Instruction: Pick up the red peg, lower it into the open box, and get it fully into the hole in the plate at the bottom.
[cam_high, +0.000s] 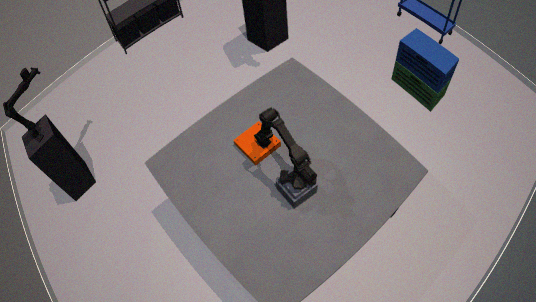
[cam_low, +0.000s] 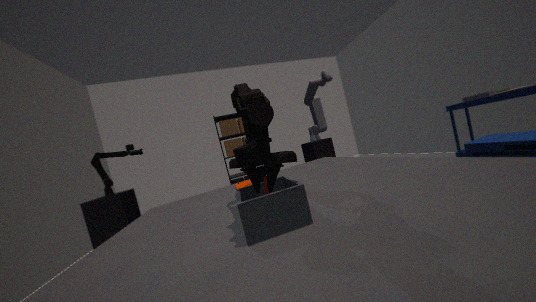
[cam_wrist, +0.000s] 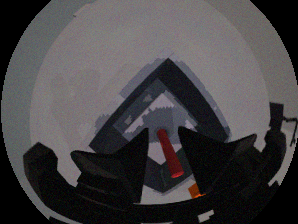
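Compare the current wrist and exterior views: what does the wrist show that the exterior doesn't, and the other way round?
Only the wrist view: part of the box's inside floor, and the red peg along its length, between the parted fingers with gaps at its upper part.
Only the exterior view: the blue cart and the shelf rack.
Both: the gripper, the peg, the box and some orange.
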